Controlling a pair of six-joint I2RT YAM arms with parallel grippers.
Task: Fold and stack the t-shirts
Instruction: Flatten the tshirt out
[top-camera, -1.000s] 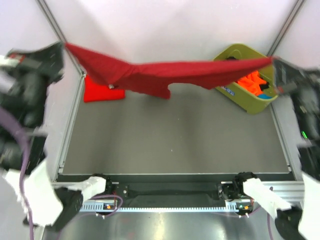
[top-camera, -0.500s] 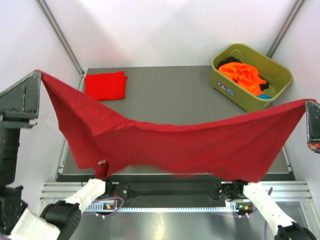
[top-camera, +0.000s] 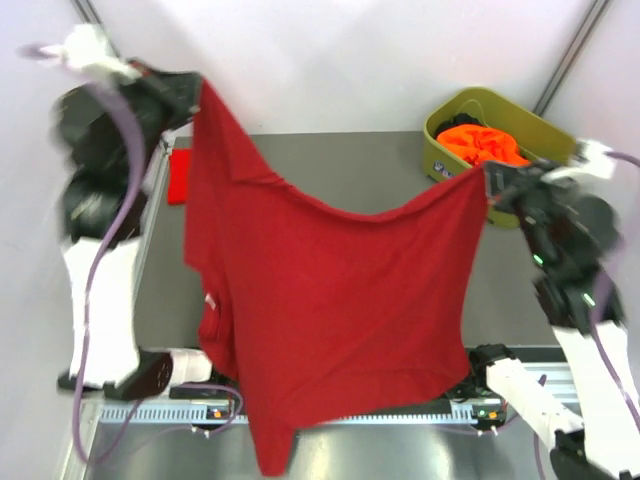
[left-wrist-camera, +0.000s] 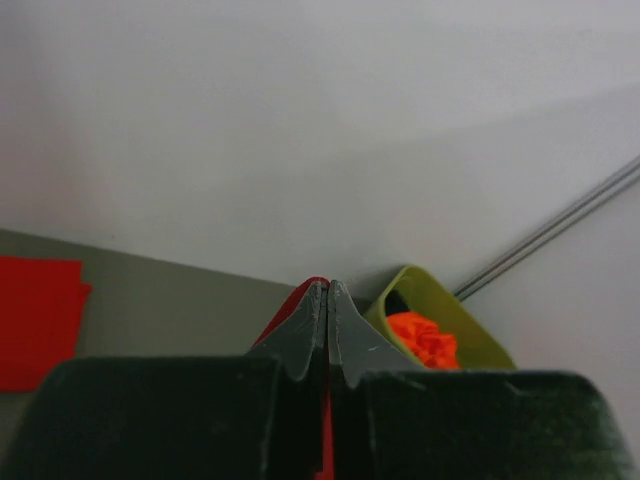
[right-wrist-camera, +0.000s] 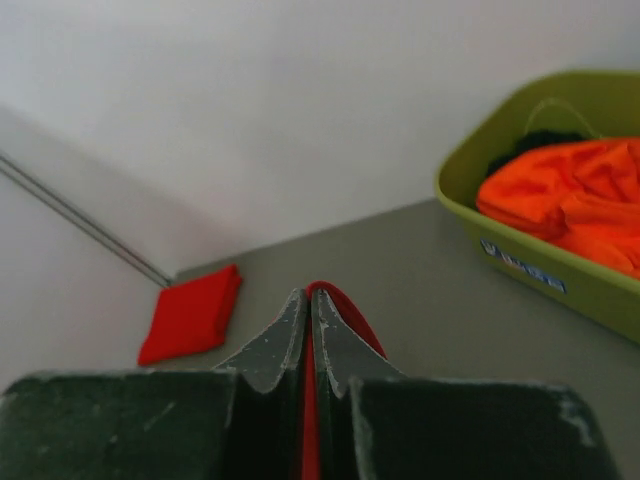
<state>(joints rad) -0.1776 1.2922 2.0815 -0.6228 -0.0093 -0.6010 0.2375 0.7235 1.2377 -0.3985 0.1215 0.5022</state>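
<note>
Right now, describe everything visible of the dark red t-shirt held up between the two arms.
The crimson t-shirt is soft cloth, hanging spread in the air. The left gripper pinches its higher corner, the right gripper the lower one, the top edge sagging between. A small white label shows near its left edge.

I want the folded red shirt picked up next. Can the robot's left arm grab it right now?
Probably not yet. The left gripper is shut on the dark red shirt, holding it up together with the right gripper. The folded red shirt lies nearby, but that gripper would have to let go first.
</note>
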